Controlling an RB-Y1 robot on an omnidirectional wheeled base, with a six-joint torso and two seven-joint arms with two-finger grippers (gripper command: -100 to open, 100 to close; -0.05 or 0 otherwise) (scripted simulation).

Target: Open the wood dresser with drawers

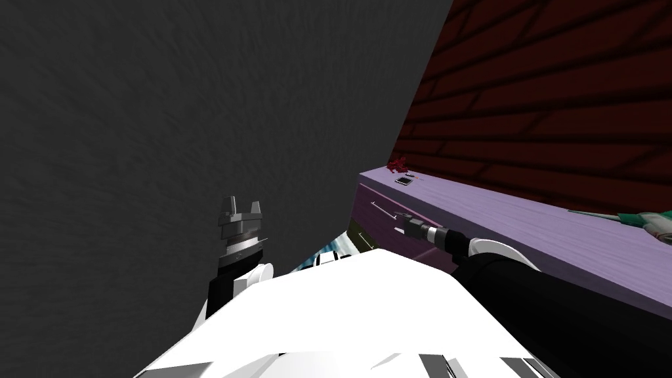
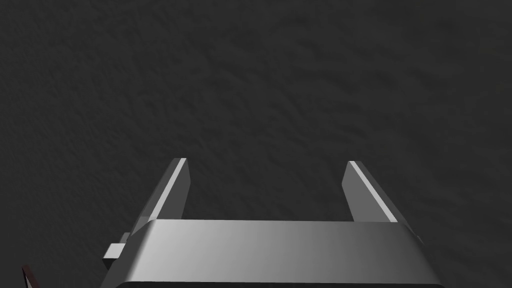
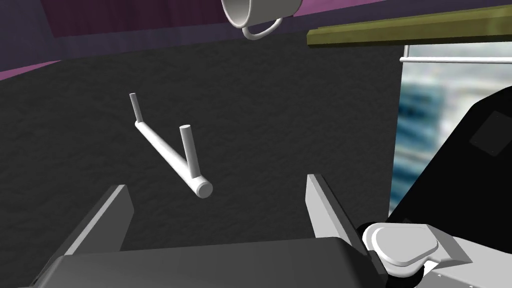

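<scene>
Right gripper (image 3: 215,182) wide open, empty; white handle (image 3: 165,150) just ahead, at purple dresser (image 1: 525,230) front; left gripper (image 2: 266,161) open, empty.

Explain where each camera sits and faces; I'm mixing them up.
Head view: on the head, down at the purple dresser; left hand, right hand show.
Left wrist view: on the open left hand, facing a dark grey surface.
Right wrist view: on the open right hand, facing a white bar handle.
Shared: head and left wrist views show that surface.

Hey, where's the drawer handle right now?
On the robot's right, on the purple dresser's front; the right wrist view shows the white bar handle just ahead of the open right gripper, ungrasped.
</scene>
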